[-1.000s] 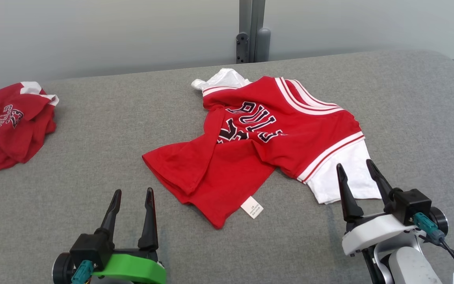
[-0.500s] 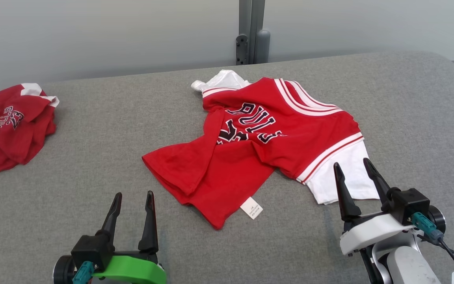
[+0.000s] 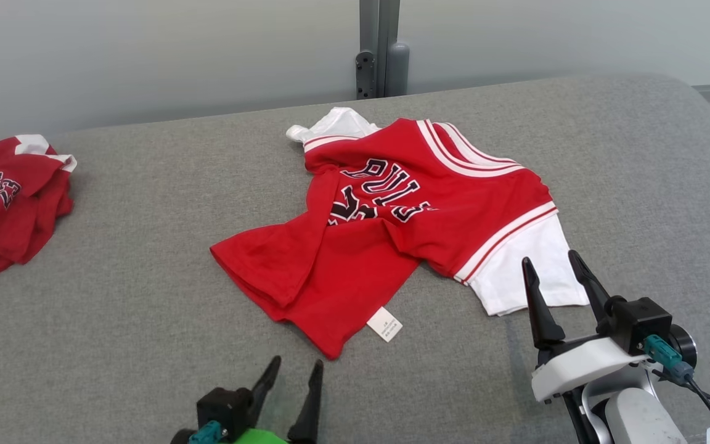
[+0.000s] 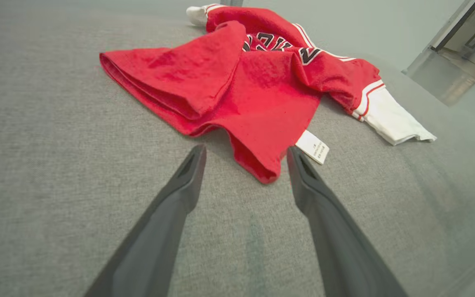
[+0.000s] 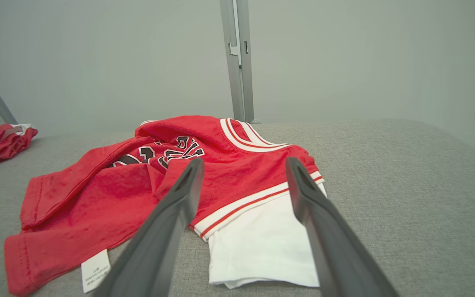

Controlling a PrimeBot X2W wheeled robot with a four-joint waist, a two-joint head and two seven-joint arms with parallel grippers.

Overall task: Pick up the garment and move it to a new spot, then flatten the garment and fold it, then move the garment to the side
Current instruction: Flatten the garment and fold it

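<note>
The left end effector (image 3: pixel 298 361) is sliding over toward the near corner of the shirt (image 3: pixel 386 253), fingers spread wide and empty. The right end effector (image 3: pixel 549 257) is waiting by the white sleeve (image 3: pixel 530 274), also spread wide and empty. The shirt is lying crumpled in the middle of the surface (image 3: pixel 114 308), so I think the pick-up is about to begin.

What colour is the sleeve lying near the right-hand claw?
The sleeve is white, edged by a red-and-white striped band; clearest in the right wrist view.

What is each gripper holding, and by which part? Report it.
Nothing is held: left gripper and right gripper both stand open; the red garment lies free.
</note>
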